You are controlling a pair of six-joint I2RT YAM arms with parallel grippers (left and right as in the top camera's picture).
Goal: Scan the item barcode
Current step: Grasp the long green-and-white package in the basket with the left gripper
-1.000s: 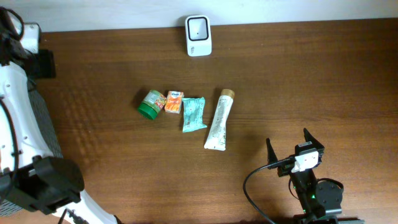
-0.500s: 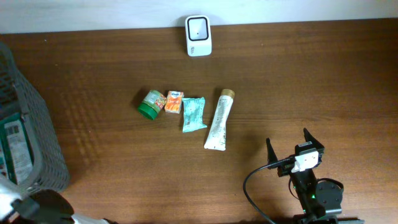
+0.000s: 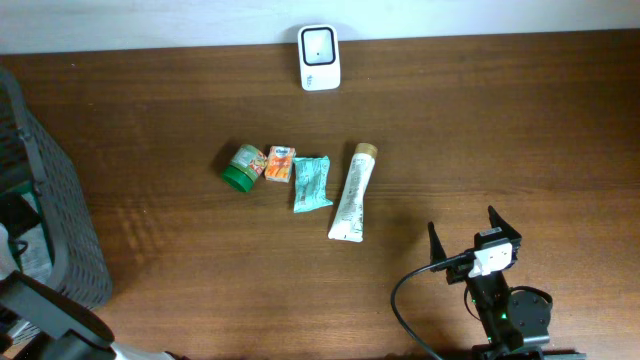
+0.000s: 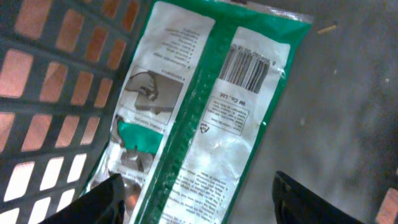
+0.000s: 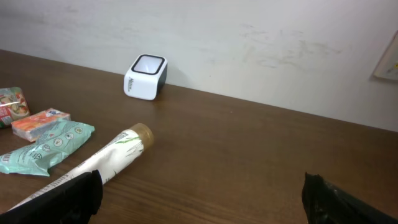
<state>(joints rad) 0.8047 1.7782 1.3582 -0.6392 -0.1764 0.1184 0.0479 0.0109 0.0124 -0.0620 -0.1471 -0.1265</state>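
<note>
Four items on the counter [image 3: 520, 130] have not moved in the last second: jar [image 3: 242, 166], box [image 3: 281, 164], packet [image 3: 311, 183], tube [image 3: 353, 191]. Scanner [image 3: 320, 45] same, at the far edge. Right fingers [image 3: 436, 247] same, spread wide, empty, low at the near right.

Change is at the left. A second ago the white left arm lay across the basket [image 3: 70, 210]. Half a second ago the basket was open to view, pouch in it. Now the left arm [image 3: 55, 320] covers the near-left corner and most of the pouch.

Left wrist view alone shows the pouch [image 4: 211, 118] well: green and white, lying on the basket floor against the grid wall, barcode [image 4: 252, 67] face up at its far end. Left fingers [image 4: 102, 200] spread, one either side of the pouch's near end; contact not clear.

Right wrist view alone shows the scanner's angled face and the wall behind.

Pouch is well apart from the scanner, and far from the right fingers.
</note>
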